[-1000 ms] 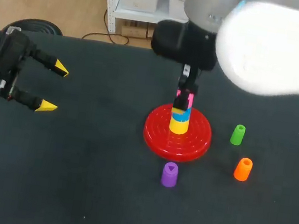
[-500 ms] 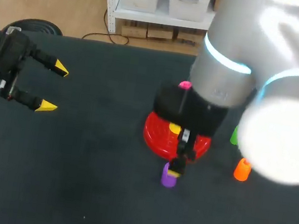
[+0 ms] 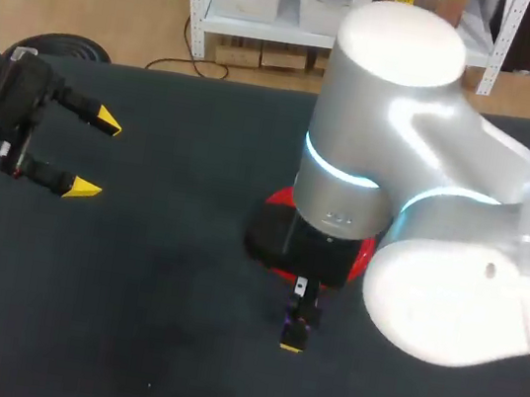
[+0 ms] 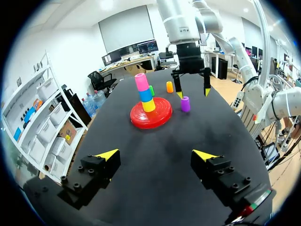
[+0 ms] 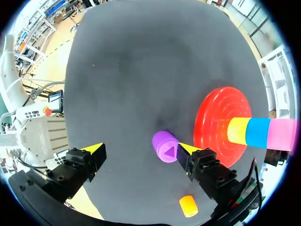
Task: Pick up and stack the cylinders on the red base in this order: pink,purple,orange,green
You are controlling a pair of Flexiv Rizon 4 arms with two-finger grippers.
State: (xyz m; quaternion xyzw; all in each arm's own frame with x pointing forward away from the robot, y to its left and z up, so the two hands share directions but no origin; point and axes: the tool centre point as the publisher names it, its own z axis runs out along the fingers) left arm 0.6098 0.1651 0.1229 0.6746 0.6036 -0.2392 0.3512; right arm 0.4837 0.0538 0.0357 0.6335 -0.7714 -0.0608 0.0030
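Right gripper (image 3: 293, 334) has swung off the stack, where it stood a second ago, toward the near side, and now hangs low over the table (image 3: 127, 318) just near of the red base (image 3: 280, 201). Fingers released, spread wide; purple cylinder (image 5: 165, 147) upright on the table between them, close by one tip (contact unclear), other finger well clear. Head view: purple cylinder hidden under that gripper; right arm (image 3: 388, 177) covers most of the base, the whole stack and the loose pieces to the right. Wrist views fill in: base carries yellow cylinder (image 4: 149, 105), then blue cylinder (image 4: 145, 95), pink cylinder (image 4: 141, 82) on top, one upright column. Orange cylinder (image 4: 170, 86) stands on the table right of the base, green cylinder (image 4: 151, 90) farther off, half behind the stack in the left wrist view. Left gripper (image 3: 95, 154) unmoved at far left, fingers released, holding nothing
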